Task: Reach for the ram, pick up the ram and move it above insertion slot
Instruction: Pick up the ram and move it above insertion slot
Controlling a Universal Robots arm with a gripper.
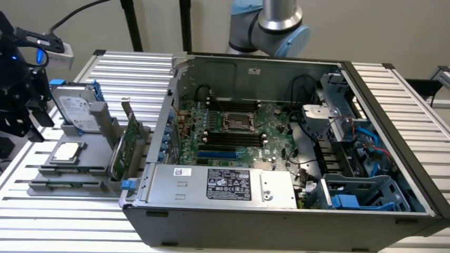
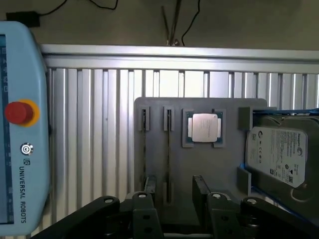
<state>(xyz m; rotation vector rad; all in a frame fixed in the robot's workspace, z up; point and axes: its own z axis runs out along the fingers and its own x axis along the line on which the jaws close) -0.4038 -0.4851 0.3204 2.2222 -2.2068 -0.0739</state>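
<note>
My gripper (image 1: pixel 28 124) hangs at the exterior view's far left, over the grey parts holder (image 1: pixel 70 171) beside the computer case. In the wrist view its two black fingers (image 2: pixel 149 199) stand apart, so the gripper (image 2: pixel 175 193) is open and holds nothing. Between them, on the holder (image 2: pixel 229 169), a thin dark line (image 2: pixel 168 159) runs between two slotted posts. It looks like the ram on edge, though I cannot tell for sure. The black memory slots (image 1: pixel 232 138) lie on the motherboard inside the open case.
A silver processor (image 2: pixel 204 127) and a hard drive (image 2: pixel 279 154) sit on the holder. A large green expansion card (image 1: pixel 130 147) stands upright between holder and case (image 1: pixel 281 221). A teach pendant (image 2: pixel 20 129) lies on the slatted table. The arm's base (image 1: pixel 277 26) rises behind the case.
</note>
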